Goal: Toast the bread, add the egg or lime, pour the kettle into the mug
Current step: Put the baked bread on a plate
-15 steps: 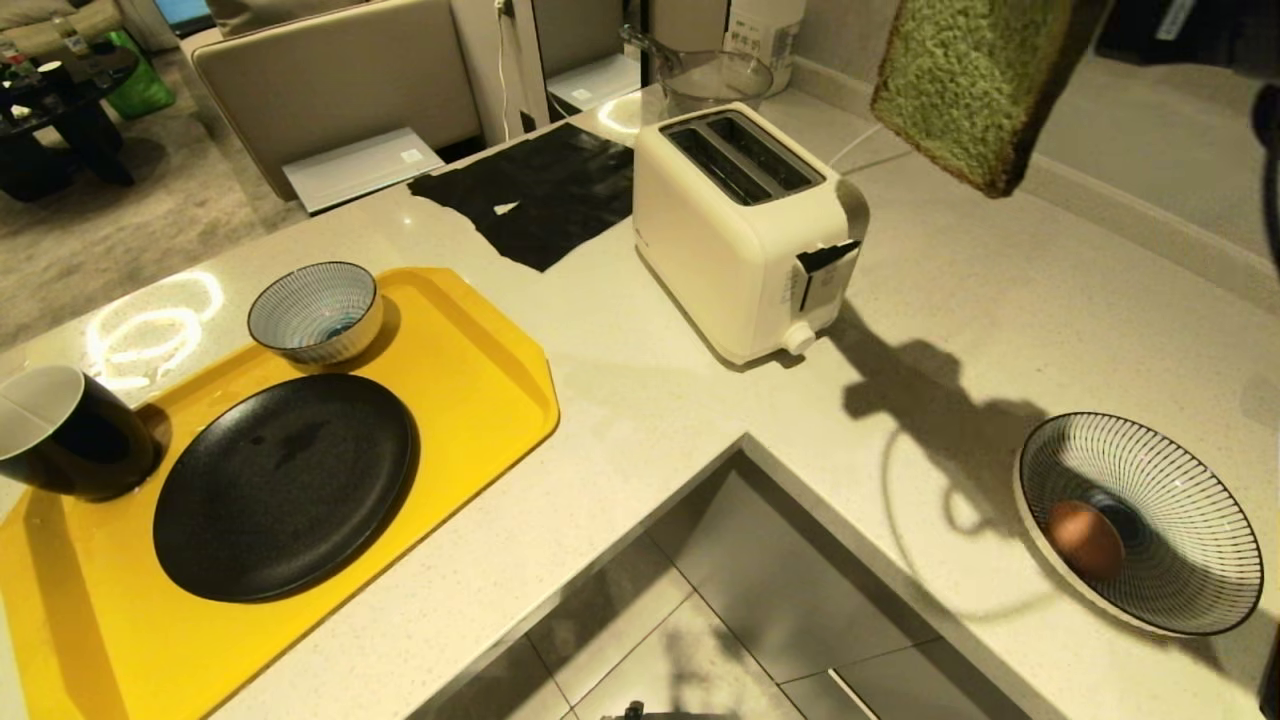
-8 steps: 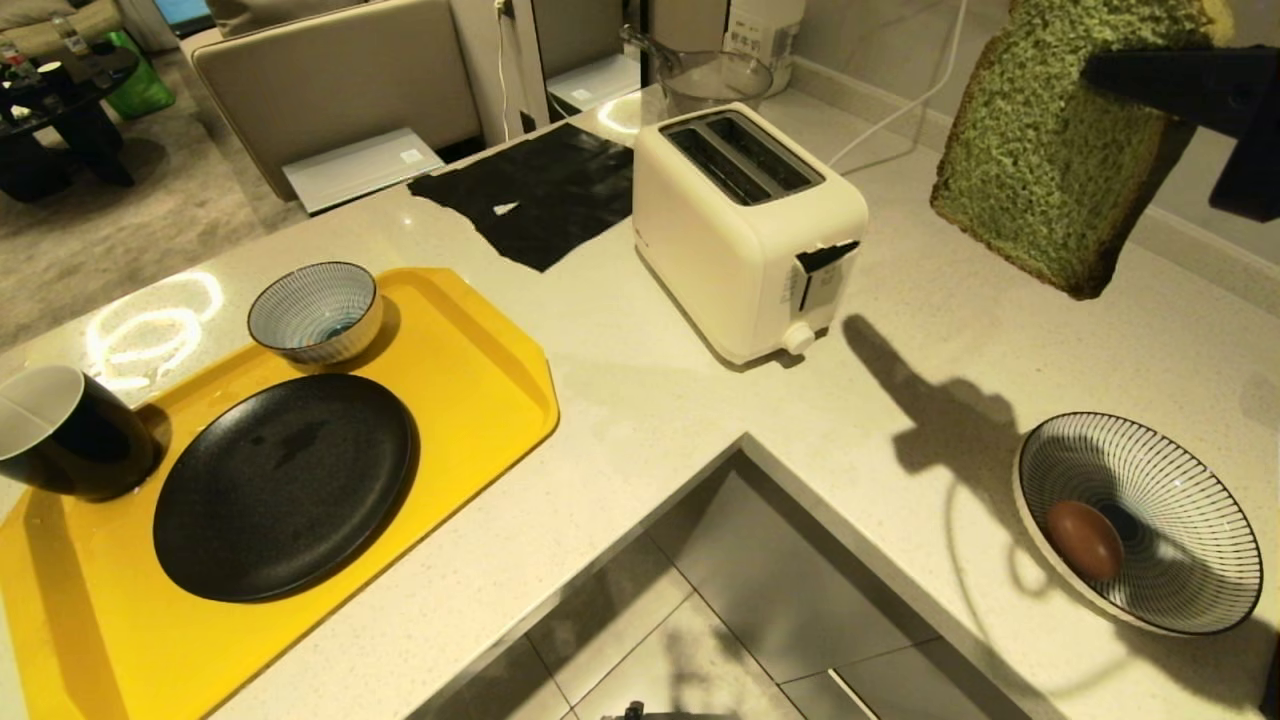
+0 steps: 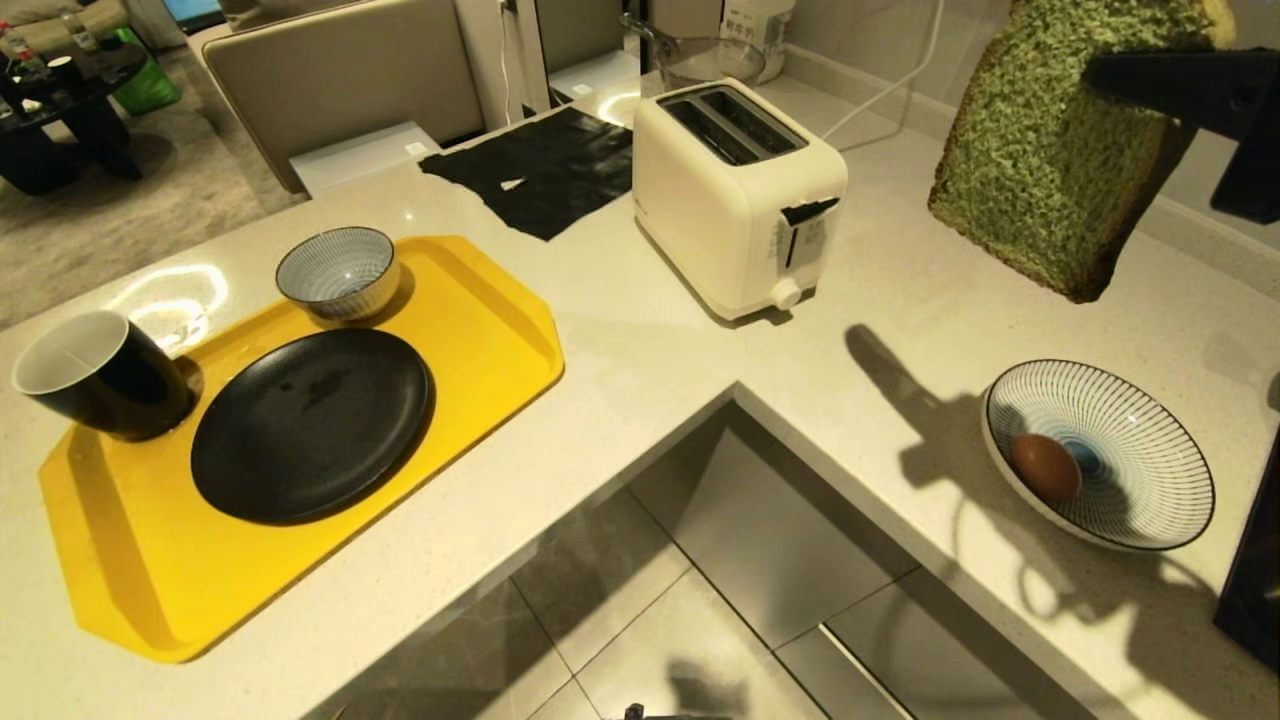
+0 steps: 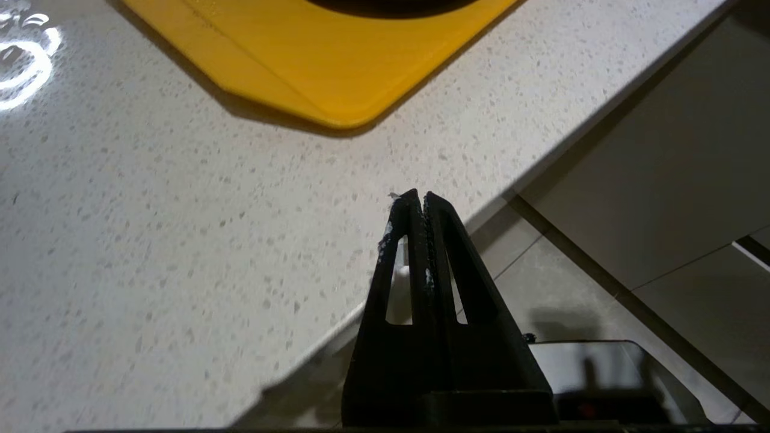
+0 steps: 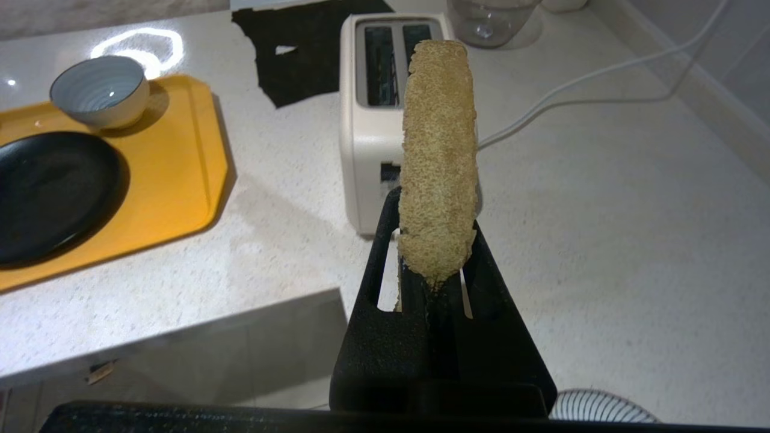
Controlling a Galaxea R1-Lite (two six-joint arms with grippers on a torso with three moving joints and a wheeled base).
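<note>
Spongy green bread (image 3: pixel 1040 150), tan-crusted, is pinched edge-on in the closed right end effector (image 5: pixel 436 252) above the speckled stone table (image 3: pixel 960 300). A boxy cream toaster (image 3: pixel 735 195) is seen beyond. The left end effector (image 4: pixel 419 201) is shut, empty.

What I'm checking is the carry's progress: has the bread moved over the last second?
Yes. In the head view the bread, held by the right gripper, has shifted down and rightward, away from the toaster.

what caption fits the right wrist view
Right gripper holds bread edge-on above the counter, toaster beyond.
</note>
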